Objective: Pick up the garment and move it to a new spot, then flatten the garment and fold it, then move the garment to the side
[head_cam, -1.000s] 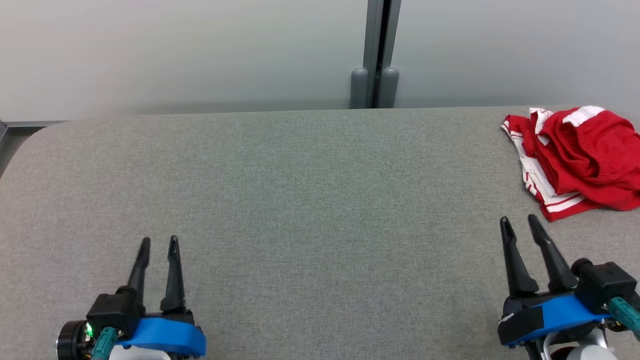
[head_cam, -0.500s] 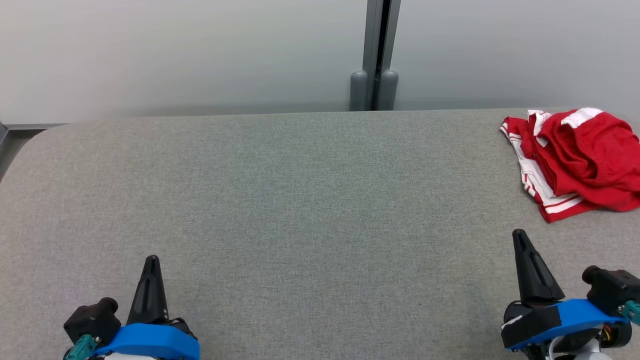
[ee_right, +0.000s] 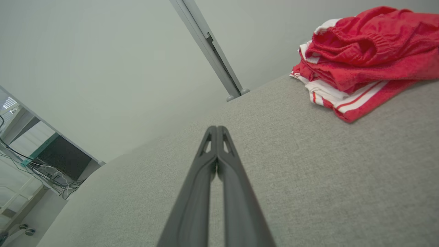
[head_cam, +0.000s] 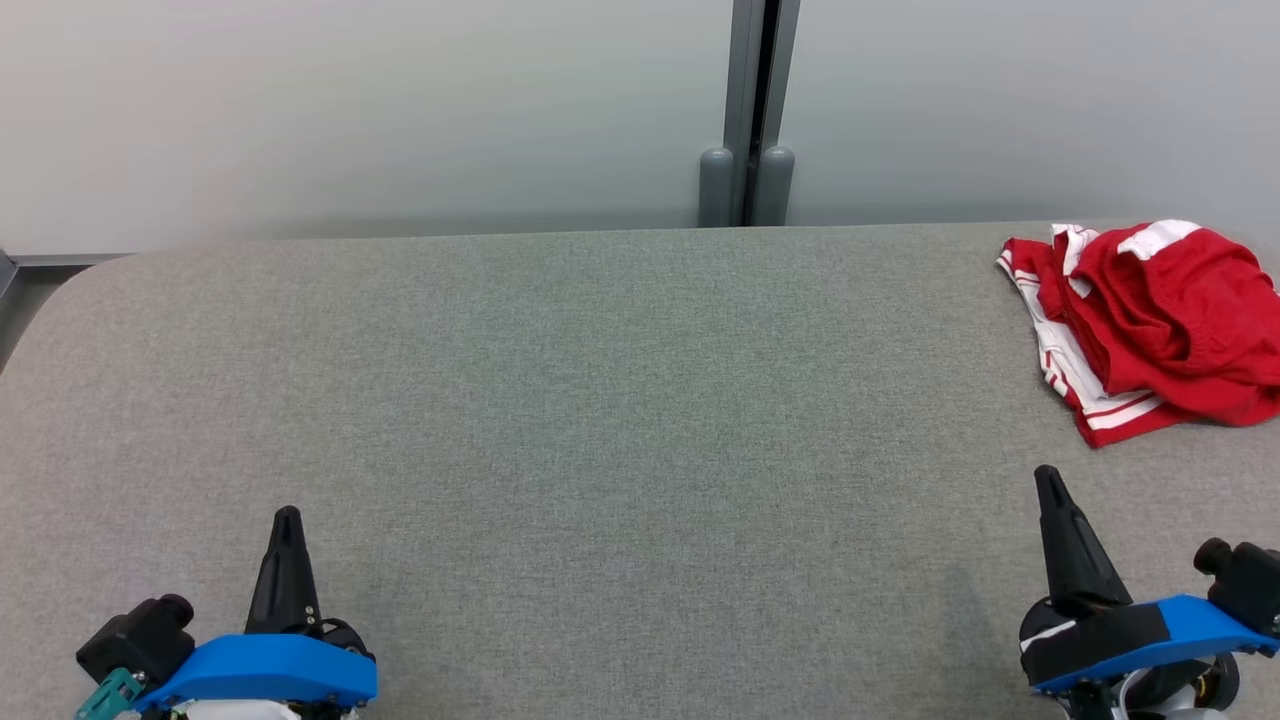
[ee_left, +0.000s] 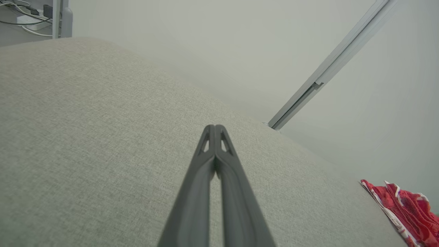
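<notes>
A red garment with white stripes (head_cam: pixel 1150 320) lies loosely folded at the far right of the grey table (head_cam: pixel 600 400); the folded red garment (ee_right: pixel 360 58) also sits at the upper right of the right wrist view, and a corner of it (ee_left: pixel 408 212) at the lower right of the left wrist view. My left gripper (head_cam: pixel 287 520) is low at the front left, shut on nothing, its tips pressed together (ee_left: pixel 214 127). My right gripper (head_cam: pixel 1047 478) is at the front right, shut and empty (ee_right: pixel 216 128), a short way in front of and to the left of the garment.
A pale wall with a grey vertical post (head_cam: pixel 748 110) runs behind the table's far edge. The table's rounded left corner (head_cam: pixel 60 290) drops off to the floor. Cables and equipment (ee_right: pixel 44 168) lie on the floor beyond the table's left end.
Both grippers went from open to shut and drew back toward the front edge, turning side-on. The head view shifted slightly, so the table sits a little lower.
</notes>
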`<state>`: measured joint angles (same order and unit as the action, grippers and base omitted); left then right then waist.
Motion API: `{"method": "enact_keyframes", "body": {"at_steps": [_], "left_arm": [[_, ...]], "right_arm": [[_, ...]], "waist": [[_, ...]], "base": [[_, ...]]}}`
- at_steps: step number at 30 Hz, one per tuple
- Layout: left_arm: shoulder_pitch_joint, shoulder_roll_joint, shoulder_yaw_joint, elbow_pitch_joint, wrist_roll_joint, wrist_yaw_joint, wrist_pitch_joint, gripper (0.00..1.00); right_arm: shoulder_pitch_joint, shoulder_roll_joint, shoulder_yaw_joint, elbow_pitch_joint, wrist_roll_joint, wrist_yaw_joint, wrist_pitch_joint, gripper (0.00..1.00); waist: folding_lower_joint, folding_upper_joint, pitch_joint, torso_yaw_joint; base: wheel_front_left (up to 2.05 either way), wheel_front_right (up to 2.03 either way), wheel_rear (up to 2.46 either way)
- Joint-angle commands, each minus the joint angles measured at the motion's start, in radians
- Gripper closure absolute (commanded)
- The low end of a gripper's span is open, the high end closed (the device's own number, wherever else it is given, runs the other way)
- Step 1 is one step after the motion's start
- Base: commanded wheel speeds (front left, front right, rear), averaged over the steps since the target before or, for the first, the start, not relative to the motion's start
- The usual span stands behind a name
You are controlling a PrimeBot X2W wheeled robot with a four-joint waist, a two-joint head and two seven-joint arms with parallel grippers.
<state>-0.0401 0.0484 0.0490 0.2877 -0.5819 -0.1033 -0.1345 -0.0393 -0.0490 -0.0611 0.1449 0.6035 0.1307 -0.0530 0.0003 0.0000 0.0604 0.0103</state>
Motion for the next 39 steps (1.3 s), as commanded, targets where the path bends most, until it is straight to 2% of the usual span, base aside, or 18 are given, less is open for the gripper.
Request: {"method": "enact_keyframes", "body": {"at_steps": [1, 11, 39], "left_arm": [[-0.025, 0.002, 0.005, -0.017, -0.037, -0.004, 0.007, 1.0], [-0.034, 0.002, 0.015, -0.022, -0.186, -0.008, 0.043, 1.0], [-0.051, 0.002, 0.035, -0.032, -0.522, -0.017, 0.125, 1.0]], "right_arm": [[-0.027, -0.006, -0.005, -0.008, 0.038, 0.0, 0.005, 1.0], [-0.035, -0.007, -0.011, 0.008, 0.185, 0.0, 0.029, 1.0], [-0.051, -0.007, -0.026, 0.044, 0.514, 0.0, 0.083, 1.0]], "waist": [[-0.0001, 0.0, -0.001, 0.0], [-0.0001, 0.0, -0.007, -0.001], [-0.0002, 0.0, -0.022, -0.004]], "base": [[0.0, 0.0, 0.0], [0.0, 0.0, 0.0], [0.0, 0.0, 0.0]]}}
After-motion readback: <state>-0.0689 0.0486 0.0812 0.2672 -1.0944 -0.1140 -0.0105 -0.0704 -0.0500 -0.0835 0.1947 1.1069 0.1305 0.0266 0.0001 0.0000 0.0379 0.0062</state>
